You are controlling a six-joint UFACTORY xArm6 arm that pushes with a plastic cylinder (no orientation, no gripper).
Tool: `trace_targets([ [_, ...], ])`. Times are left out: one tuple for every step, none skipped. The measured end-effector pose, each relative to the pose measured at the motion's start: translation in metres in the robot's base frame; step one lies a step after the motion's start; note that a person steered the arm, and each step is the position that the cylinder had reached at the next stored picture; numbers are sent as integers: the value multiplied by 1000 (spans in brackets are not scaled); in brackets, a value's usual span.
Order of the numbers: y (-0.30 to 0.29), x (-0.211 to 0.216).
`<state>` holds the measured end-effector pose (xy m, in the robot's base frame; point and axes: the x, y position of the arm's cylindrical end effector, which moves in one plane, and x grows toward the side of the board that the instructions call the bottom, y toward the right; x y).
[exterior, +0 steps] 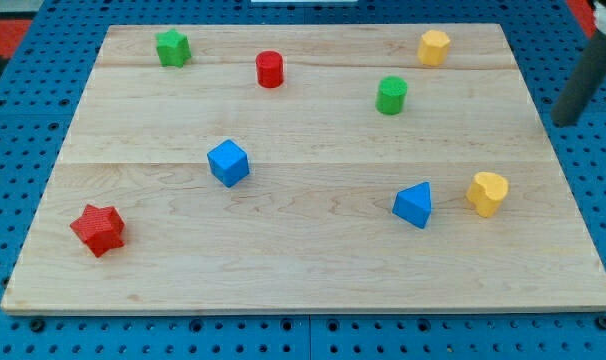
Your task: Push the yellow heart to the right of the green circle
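Note:
The yellow heart lies on the wooden board at the view's right, just right of a blue triangle block. The green circle stands further up, left of the heart and above it. My tip is at the view's right edge, off the board's side, above and to the right of the yellow heart and well right of the green circle. It touches no block.
A yellow hexagon-like block sits at the top right. A red cylinder and a green star are along the top. A blue cube is mid-left. A red star is at the bottom left.

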<state>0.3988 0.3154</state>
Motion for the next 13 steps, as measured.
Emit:
trace_targets([
  [2, 52],
  [-14, 104],
  [-64, 121],
  [-140, 115],
  [-182, 108],
  [-183, 81],
  [-139, 54],
  [-152, 83],
  [-124, 113],
  [-94, 91],
  [-109, 58],
  [-109, 17],
  [-125, -20],
])
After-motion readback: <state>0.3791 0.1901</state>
